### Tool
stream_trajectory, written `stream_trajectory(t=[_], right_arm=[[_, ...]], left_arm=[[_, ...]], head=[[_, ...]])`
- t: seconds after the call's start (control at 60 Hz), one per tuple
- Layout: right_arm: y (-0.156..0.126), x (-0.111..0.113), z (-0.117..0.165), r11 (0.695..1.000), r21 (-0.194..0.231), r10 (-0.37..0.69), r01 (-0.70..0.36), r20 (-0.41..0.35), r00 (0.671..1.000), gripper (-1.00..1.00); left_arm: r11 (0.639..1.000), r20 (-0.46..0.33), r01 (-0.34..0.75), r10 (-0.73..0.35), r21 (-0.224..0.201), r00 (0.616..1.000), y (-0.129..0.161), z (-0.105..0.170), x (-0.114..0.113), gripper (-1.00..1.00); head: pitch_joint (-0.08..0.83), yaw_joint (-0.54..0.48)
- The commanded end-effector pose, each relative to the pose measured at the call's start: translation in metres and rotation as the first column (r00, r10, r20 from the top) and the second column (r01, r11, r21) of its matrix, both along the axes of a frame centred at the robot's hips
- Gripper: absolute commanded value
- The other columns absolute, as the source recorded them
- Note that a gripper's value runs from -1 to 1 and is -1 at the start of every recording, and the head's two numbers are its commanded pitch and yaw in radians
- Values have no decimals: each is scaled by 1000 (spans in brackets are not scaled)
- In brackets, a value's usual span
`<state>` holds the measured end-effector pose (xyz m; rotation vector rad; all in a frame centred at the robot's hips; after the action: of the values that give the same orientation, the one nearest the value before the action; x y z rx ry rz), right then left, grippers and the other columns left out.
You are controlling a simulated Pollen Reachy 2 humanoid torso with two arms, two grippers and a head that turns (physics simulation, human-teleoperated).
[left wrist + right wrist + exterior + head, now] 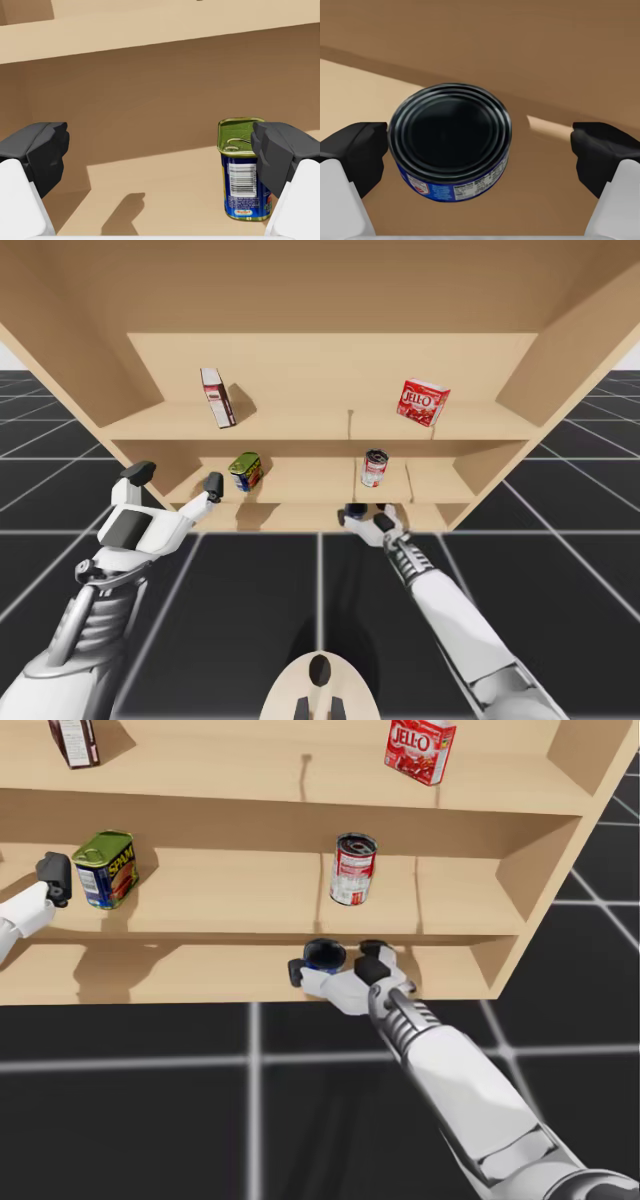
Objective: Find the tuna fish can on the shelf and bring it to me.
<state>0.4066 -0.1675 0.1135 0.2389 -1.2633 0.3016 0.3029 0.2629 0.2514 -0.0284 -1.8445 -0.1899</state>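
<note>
Left hand (pixel 175 480) is spread wide at the middle level of the shelf (pixel 300 425), gripping nothing. The squarish blue tin (pixel 242 170) stands upright just ahead, partly behind one finger. Above, on the top level, a white box (pixel 217 397) leans. Further along, a red can (pixel 353 868) stands upright on the middle level. Below it, on the lowest level, my right hand (pixel 335 968) is spread around the tuna can (pixel 450 142), flat and blue (close against one finger, the other well clear). Far right, top level: a red box (pixel 423 402), tilted.
</note>
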Motion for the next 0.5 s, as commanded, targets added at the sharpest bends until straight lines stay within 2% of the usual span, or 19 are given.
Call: stream_trajectory(t=[0.017, 0.117, 0.2, 0.317, 0.35, 0.367, 0.383, 0.4, 0.417, 0.45, 0.5], right_arm=[[54, -3, -15, 993, 94, 72, -66, -60, 996, -1000], [58, 1, -19, 994, 87, 75, -68, -73, 994, -1000], [59, 2, -22, 993, 99, 80, -70, -100, 992, -1000], [59, 0, -25, 993, 81, 101, -92, -126, 987, -1000], [59, -2, -27, 992, 81, 106, -95, -144, 984, -814], [59, -3, -27, 992, 81, 107, -96, -148, 983, -574], [60, -3, -28, 992, 79, 106, -94, -160, 981, -213], [60, -4, -29, 993, 77, 104, -92, -169, 980, 365], [60, -5, -30, 993, 75, 102, -90, -171, 980, 702], [60, -6, -32, 993, 64, 107, -96, -187, 977, 958], [60, -6, -34, 994, 60, 104, -94, -201, 974, 998]], left_arm=[[1000, 0, 1, -1, 1, 1000, 0, 0, 0, -1000], [1000, 0, 2, -2, 2, 1000, 0, 0, 0, -1000], [1000, 0, 2, -2, 2, 1000, -1, 0, 0, -1000], [1000, -2, 4, -4, 4, 1000, -1, 0, 0, -1000], [1000, -2, 4, -4, 5, 1000, -1, 0, 0, -1000], [1000, -2, 4, -4, 5, 1000, -1, 0, 0, -1000], [1000, -2, 4, -4, 5, 1000, -1, 0, 0, -1000], [1000, -2, 4, -4, 5, 1000, -1, 0, 0, -1000], [1000, -2, 4, -4, 5, 1000, -1, 0, 0, -1000], [1000, -2, 4, -4, 5, 1000, -1, 0, 0, -1000], [1000, -2, 5, -5, 5, 1000, -2, 0, 0, -1000]], head=[[603, -139], [604, -139], [604, -138], [607, -137], [606, -136], [606, -136], [606, -136], [607, -135], [607, -136], [607, -136], [607, -136]])
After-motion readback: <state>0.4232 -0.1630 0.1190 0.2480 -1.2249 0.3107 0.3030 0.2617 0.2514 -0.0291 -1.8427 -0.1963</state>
